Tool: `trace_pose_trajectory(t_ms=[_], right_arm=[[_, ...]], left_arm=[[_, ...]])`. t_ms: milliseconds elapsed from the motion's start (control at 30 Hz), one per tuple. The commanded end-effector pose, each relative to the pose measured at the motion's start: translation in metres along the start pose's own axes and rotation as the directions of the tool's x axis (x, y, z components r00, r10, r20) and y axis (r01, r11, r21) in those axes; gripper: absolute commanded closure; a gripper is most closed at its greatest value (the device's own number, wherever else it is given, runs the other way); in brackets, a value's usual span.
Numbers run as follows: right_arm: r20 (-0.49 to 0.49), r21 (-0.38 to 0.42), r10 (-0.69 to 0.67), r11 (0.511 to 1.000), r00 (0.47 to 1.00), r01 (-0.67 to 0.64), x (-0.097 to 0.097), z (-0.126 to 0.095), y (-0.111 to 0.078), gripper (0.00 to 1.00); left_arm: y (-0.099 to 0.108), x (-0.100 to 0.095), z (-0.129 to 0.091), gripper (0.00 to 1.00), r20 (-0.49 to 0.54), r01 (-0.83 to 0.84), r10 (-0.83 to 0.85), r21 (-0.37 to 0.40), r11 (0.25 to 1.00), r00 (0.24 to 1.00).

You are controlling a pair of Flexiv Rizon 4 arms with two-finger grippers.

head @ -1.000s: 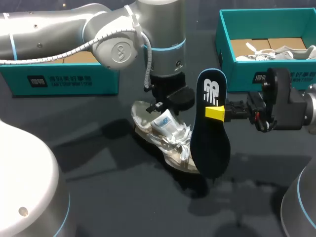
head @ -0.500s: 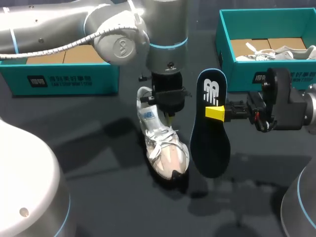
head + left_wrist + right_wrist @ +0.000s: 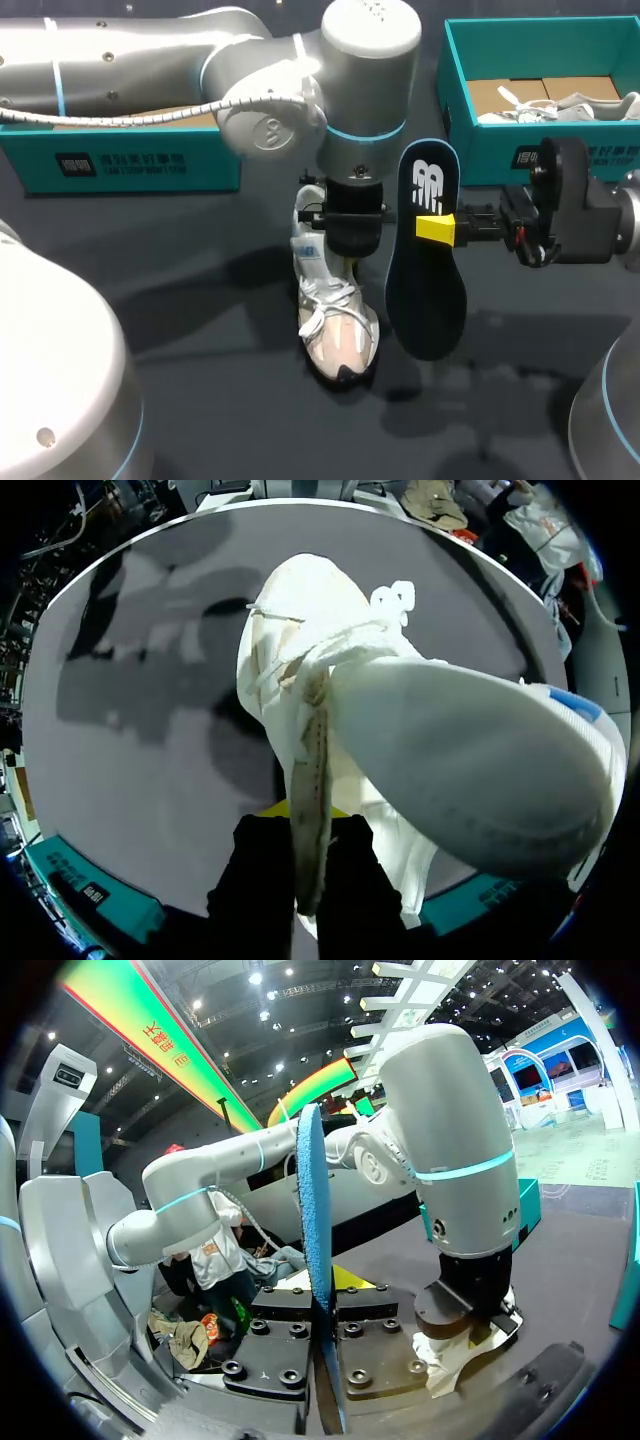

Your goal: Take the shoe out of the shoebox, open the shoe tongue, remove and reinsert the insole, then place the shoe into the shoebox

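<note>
On the dark table point(image 3: 180, 330), the white shoe point(image 3: 335, 315) sits at centre frame, toe toward the lower edge, with the left gripper point(image 3: 350, 238) clamped on the rim of its opening. Just right of it, the right gripper point(image 3: 438, 228) pinches the dark insole point(image 3: 428, 290) upright, below the teal shoebox point(image 3: 478, 150) at upper right.

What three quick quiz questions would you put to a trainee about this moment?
1. True or false: the insole is inside the shoe on the table.
2. What does the right claw hold? A) the shoe B) the insole C) a box
3. Where does the second shoe lie?

Key: 1 false, the insole is held upright beside the shoe. 2 B. 3 in the box behind the right arm.
</note>
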State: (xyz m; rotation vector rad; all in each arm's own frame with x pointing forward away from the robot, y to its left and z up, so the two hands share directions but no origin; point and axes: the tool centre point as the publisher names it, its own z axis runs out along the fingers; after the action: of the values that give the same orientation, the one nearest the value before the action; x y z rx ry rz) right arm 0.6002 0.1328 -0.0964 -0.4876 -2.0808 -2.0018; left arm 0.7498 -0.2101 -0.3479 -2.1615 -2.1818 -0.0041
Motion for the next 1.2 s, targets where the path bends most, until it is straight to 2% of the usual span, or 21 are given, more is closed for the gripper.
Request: trace_pose_trajectory(t_ms=[33, 400, 433, 467, 500, 533, 633, 767, 900, 967, 1200], right_arm=[[0.003, 0.0, 0.0, 1.0, 1.0, 0.0, 0.001, 0.001, -0.001, 1.0], [0.003, 0.0, 0.0, 1.0, 1.0, 0.0, 0.001, 0.001, -0.001, 1.0], [0.003, 0.0, 0.0, 1.0, 1.0, 0.0, 0.001, 0.001, -0.001, 1.0], [0.003, 0.0, 0.0, 1.0, 1.0, 0.0, 0.001, 0.001, -0.001, 1.0], [0.003, 0.0, 0.0, 1.0, 1.0, 0.0, 0.001, 0.001, -0.001, 1.0], [0.003, 0.0, 0.0, 1.0, 1.0, 0.0, 0.001, 0.001, -0.001, 1.0], [0.003, 0.0, 0.0, 1.0, 1.0, 0.0, 0.001, 0.001, -0.001, 1.0], [0.003, 0.0, 0.0, 1.0, 1.0, 0.0, 0.001, 0.001, -0.001, 1.0], [0.003, 0.0, 0.0, 1.0, 1.0, 0.0, 0.001, 0.001, -0.001, 1.0], [0.003, 0.0, 0.0, 1.0, 1.0, 0.0, 0.001, 0.001, -0.001, 1.0], [0.003, 0.0, 0.0, 1.0, 1.0, 0.0, 0.001, 0.001, -0.001, 1.0]], left_arm=[[0.004, -0.013, 0.01, 1.0, -0.017, -0.004, 0.004, 0.011, 1.0, 1.0], [0.008, -0.028, 0.02, 1.0, -0.036, -0.033, 0.034, 0.02, 0.999, 0.999], [0.009, -0.029, 0.02, 0.94, -0.036, -0.034, 0.035, 0.022, 0.999, 0.999], [0.009, -0.03, 0.02, 0.54, -0.036, -0.034, 0.035, 0.022, 0.999, 0.999], [0.01, -0.03, 0.019, 0.05, -0.031, -0.036, 0.037, 0.022, 0.999, 0.999], [0.011, -0.03, 0.016, 0.0, -0.021, -0.036, 0.036, 0.023, 0.999, 0.999], [0.013, -0.03, 0.005, 0.0, 0.03, -0.018, 0.017, 0.004, 1.0, 0.999], [0.016, -0.024, -0.028, 0.0, 0.154, -0.015, 0.017, -0.011, 1.0, 0.988], [0.022, -0.022, -0.071, 0.0, 0.376, 0.023, -0.02, -0.002, 1.0, 0.926], [0.024, -0.022, -0.095, 0.0, 0.541, 0.043, -0.038, 0.003, 0.999, 0.84], [0.024, -0.022, -0.095, 0.0, 0.541, 0.043, -0.038, 0.003, 0.999, 0.84]])
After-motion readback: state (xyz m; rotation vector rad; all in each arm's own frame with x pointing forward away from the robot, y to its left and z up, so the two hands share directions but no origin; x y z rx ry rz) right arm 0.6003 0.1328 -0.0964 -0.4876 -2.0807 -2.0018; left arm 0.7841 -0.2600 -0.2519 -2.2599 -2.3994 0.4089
